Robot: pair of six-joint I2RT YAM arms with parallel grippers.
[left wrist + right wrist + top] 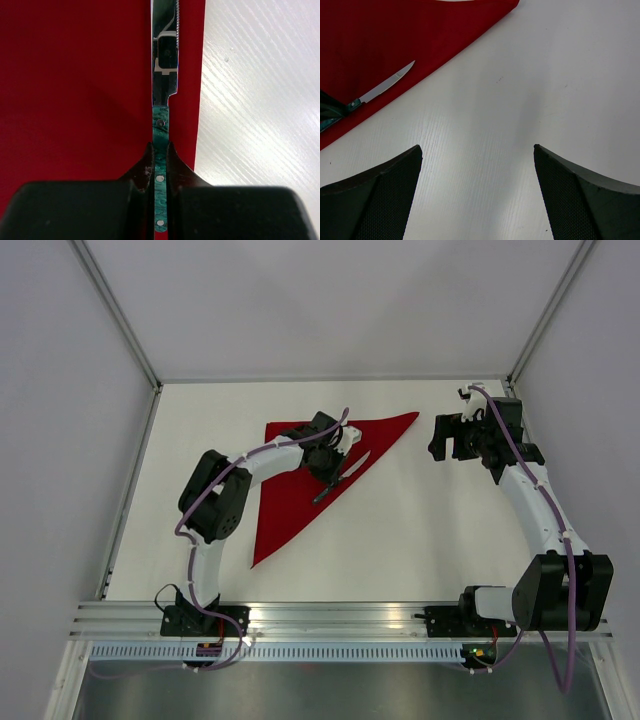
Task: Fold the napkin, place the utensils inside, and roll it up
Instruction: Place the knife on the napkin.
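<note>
The red napkin (300, 490) lies folded into a triangle on the white table, its long edge running from the upper right to the lower left. A knife (164, 75) with a green handle and a serrated steel blade lies over the napkin close to that long edge. My left gripper (159, 150) is shut on the knife's handle, blade pointing away from the wrist. The same knife (382, 87) shows in the right wrist view, on the napkin (395, 35). My right gripper (477, 150) hangs open over bare table to the right of the napkin, nothing between its fingers.
White walls with metal corner posts close in the table (420, 530) at the back and both sides. An aluminium rail (330, 615) with both arm bases runs along the near edge.
</note>
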